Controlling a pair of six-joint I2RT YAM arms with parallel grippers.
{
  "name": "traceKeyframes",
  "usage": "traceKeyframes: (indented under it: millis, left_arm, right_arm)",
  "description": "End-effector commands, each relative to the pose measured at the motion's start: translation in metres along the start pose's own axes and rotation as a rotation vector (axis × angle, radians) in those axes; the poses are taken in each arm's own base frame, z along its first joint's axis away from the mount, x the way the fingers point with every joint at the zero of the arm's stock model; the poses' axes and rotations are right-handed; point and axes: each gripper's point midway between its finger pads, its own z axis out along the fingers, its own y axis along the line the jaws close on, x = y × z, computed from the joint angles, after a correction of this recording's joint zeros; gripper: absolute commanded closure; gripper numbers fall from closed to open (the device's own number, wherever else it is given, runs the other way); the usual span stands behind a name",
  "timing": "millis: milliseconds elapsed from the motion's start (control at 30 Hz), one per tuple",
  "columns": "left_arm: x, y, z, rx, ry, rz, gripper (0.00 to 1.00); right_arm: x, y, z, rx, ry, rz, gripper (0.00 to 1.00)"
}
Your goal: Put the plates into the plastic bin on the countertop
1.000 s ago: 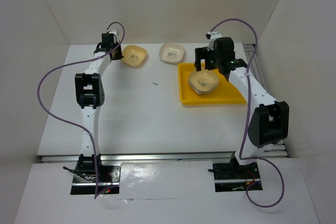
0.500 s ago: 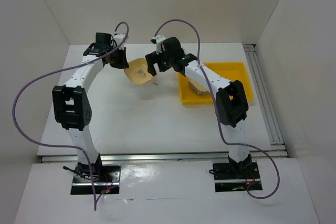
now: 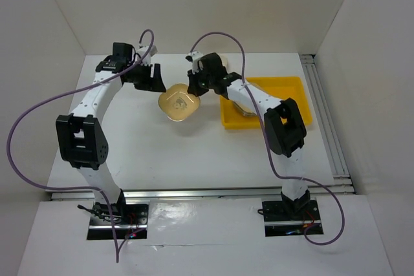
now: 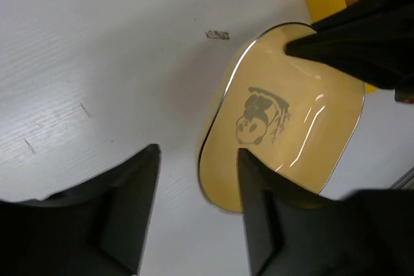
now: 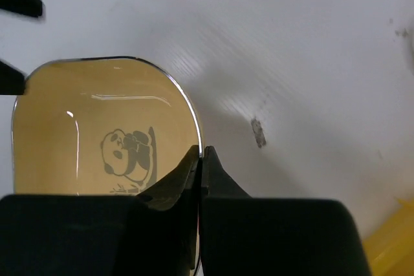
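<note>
A yellow-orange plate (image 3: 179, 105) with a panda mark hangs over the countertop (image 3: 162, 147), between the two arms. My right gripper (image 3: 196, 88) is shut on its right rim; the right wrist view shows the jaws (image 5: 201, 151) pinching the plate's (image 5: 84, 134) edge. My left gripper (image 3: 152, 77) stands open just left of the plate. In the left wrist view one finger crosses in front of the plate's (image 4: 284, 134) near edge, the other is off it, and neither grips. The yellow plastic bin (image 3: 291, 95) lies to the right, with stacked plates (image 3: 242, 109) partly hidden by the right arm.
White walls enclose the countertop on three sides. A metal rail (image 3: 323, 121) runs along the right edge beside the bin. A small dark mark (image 4: 217, 34) lies on the surface near the plate. Purple cables loop above both arms.
The left arm carried the yellow-orange plate from the back toward the middle. The right arm swung left from the bin and shut on its rim, and the left gripper opened off it.
</note>
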Motion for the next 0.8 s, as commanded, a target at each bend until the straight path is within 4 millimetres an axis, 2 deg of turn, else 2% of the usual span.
traceKeyframes:
  millis: [0,33,67,100,133,167,200,233,300,333,400,433,500,533,633,767]
  left_arm:
    - [-0.051,-0.028,-0.034,0.036,-0.151,0.049,0.24]
    - [-0.063,-0.026,-0.038,0.020,-0.177,0.063,0.08]
    - [-0.070,-0.024,-0.038,0.010,-0.187,0.068,0.00]
    - [-0.072,-0.026,-0.034,0.007,-0.181,0.057,0.00]
    - [-0.073,-0.018,-0.024,-0.003,-0.168,0.049,0.00]
    - [-0.082,-0.014,-0.025,-0.024,-0.176,0.051,0.00]
    - [-0.081,-0.010,-0.020,-0.033,-0.159,0.041,0.00]
    - [-0.082,-0.007,-0.015,-0.033,-0.148,0.035,0.00]
    - [-0.088,-0.001,0.002,-0.037,-0.132,0.033,0.00]
    - [-0.088,-0.005,0.008,-0.028,-0.116,0.035,0.00]
    - [-0.099,-0.002,0.021,-0.033,-0.121,0.047,0.00]
    - [-0.099,-0.005,0.027,-0.036,-0.111,0.052,0.00]
    - [-0.108,-0.005,0.030,-0.052,-0.123,0.074,0.00]
    - [-0.105,-0.007,0.042,-0.042,-0.106,0.077,0.00]
    - [-0.102,-0.012,0.054,-0.048,-0.085,0.097,0.00]
    - [-0.095,-0.014,0.061,-0.042,-0.062,0.094,0.00]
  right_arm:
    - [-0.020,-0.010,-0.036,0.053,-0.056,-0.024,1.00]
    - [-0.020,-0.020,-0.043,0.084,-0.060,-0.016,1.00]
    - [-0.014,-0.029,-0.050,0.101,-0.051,-0.003,1.00]
    - [-0.023,-0.035,-0.068,0.118,-0.070,-0.010,1.00]
    - [-0.025,-0.059,-0.084,0.163,-0.079,0.005,1.00]
    - [-0.016,-0.071,-0.095,0.179,-0.063,0.011,1.00]
    - [-0.018,-0.084,-0.108,0.207,-0.072,-0.015,1.00]
    - [-0.026,-0.101,-0.135,0.242,-0.098,-0.024,1.00]
    - [-0.012,-0.121,-0.159,0.288,-0.056,-0.069,1.00]
    - [-0.017,-0.134,-0.180,0.318,-0.069,-0.074,1.00]
    - [-0.001,-0.147,-0.197,0.317,-0.023,-0.069,1.00]
    - [0.006,-0.161,-0.210,0.335,-0.011,-0.079,1.00]
    - [0.017,-0.173,-0.220,0.373,-0.008,-0.073,1.00]
    - [0.019,-0.178,-0.226,0.388,-0.011,-0.094,1.00]
    - [0.026,-0.200,-0.237,0.481,-0.010,-0.099,1.00]
    - [0.013,-0.213,-0.238,0.552,-0.070,-0.086,1.00]
